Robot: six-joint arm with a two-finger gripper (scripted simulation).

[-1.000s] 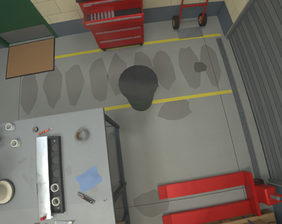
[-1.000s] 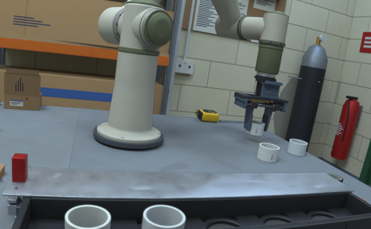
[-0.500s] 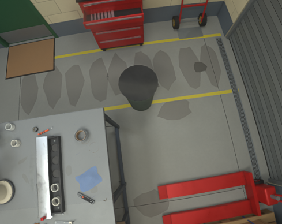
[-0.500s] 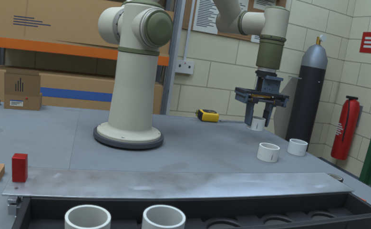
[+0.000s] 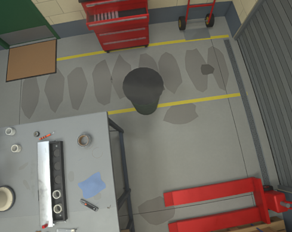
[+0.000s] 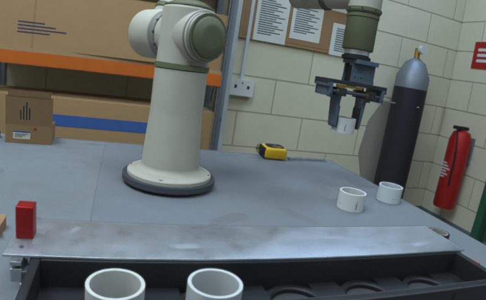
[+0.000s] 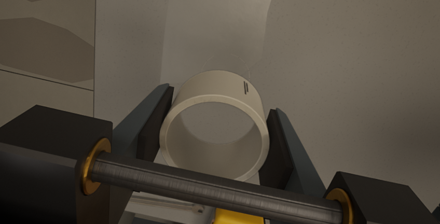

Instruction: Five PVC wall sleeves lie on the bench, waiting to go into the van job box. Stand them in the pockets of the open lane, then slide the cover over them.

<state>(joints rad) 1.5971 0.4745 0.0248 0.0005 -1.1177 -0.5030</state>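
Observation:
Two white PVC sleeves stand side by side, apart, in the end pockets of the black job box's open lane. The other pockets show empty. The metal cover lies beside the lane, with a red handle at one end. I hold a third sleeve in my closed gripper, high above the far end of the bench. Two more sleeves stand on the bench below, apart.
The bench edge runs just beyond the box. On the bench sit a tape roll, a blue cloth, a yellow tape measure and my arm's base. A gas cylinder stands behind the bench's far end.

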